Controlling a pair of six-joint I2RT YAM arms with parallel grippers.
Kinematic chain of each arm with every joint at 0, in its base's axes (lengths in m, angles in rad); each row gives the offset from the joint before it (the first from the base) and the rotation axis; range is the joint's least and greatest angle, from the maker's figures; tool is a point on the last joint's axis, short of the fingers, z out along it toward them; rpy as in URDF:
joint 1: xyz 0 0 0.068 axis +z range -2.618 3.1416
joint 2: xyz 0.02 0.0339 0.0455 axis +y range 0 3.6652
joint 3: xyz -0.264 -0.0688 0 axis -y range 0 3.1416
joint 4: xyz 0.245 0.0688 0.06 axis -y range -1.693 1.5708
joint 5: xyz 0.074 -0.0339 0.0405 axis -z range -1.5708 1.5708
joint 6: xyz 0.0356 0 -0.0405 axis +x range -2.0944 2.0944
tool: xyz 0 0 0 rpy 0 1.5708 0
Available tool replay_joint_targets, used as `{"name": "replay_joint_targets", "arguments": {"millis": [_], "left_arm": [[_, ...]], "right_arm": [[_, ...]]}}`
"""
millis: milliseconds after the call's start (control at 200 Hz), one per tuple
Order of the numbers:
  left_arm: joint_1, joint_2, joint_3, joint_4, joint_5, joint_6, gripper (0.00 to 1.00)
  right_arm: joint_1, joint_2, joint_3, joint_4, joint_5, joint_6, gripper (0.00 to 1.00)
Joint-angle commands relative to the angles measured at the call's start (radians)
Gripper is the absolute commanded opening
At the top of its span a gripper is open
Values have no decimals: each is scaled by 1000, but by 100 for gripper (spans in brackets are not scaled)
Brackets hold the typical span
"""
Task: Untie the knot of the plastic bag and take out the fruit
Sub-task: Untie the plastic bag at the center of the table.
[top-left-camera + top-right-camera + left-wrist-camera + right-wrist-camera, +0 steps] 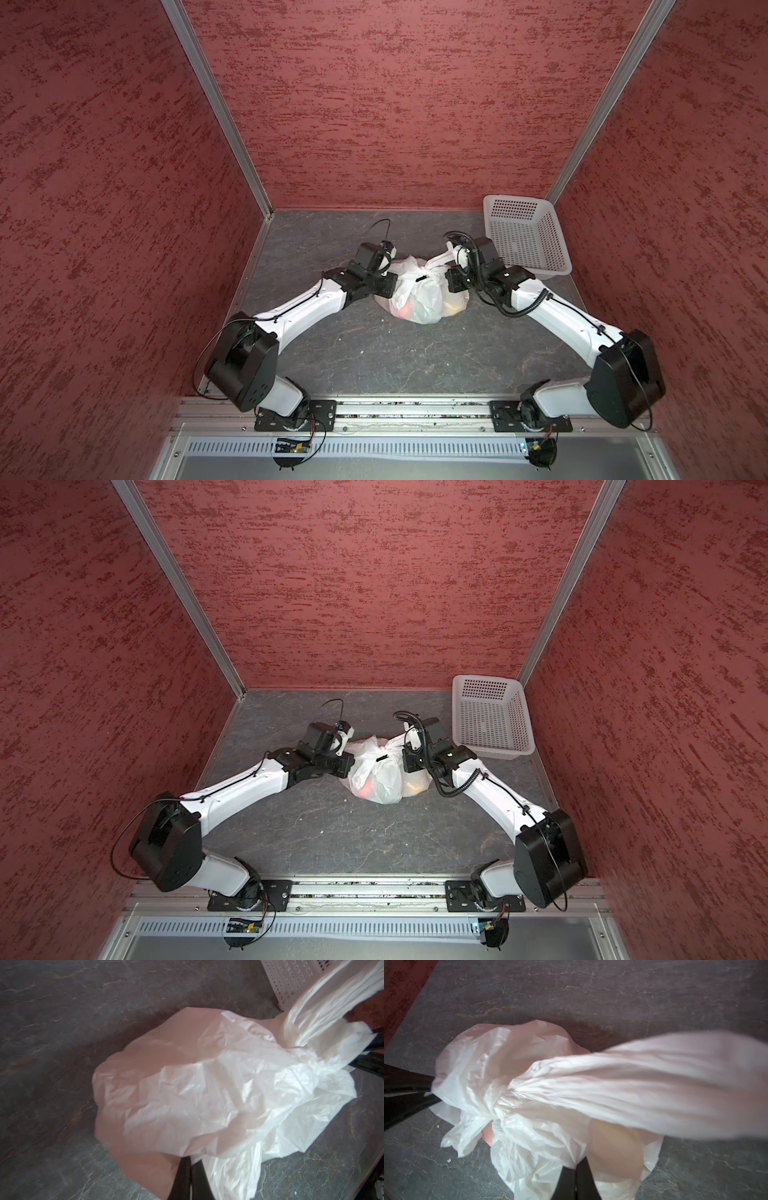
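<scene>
1. White, crinkly plastic bag (419,297) rests on the surface (374,353) between both end effectors, with the fruit (405,309) inside.
2. The left end effector (188,1176) is pressed together, pinching bag plastic.
3. The right end effector (577,1178) likewise pinches bag plastic; the knot (506,1095), still tied, is just ahead of it.

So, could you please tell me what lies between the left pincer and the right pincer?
The plastic bag, with its knot on top, fills the gap between the left pincer and the right pincer, as both top views show.

white perforated basket (525,241) — grey table (415,357)
</scene>
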Motion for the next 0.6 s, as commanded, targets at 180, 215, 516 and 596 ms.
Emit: {"name": "replay_joint_targets", "arguments": {"millis": [180, 215, 516, 596], "left_arm": [[226, -97, -162, 36, 134, -73, 0], [238, -100, -171, 40, 142, -77, 0], [121, -135, -118, 6, 90, -43, 2], [72, -142, -85, -9, 59, -33, 6]], "right_arm": [[-176, -44, -78, 35, 4, 49, 0], [-191, -39, -81, 36, -1, 54, 0], [-193, -85, -37, 17, -84, -22, 50], [-168, -143, -32, 0, -62, -66, 64]]}}
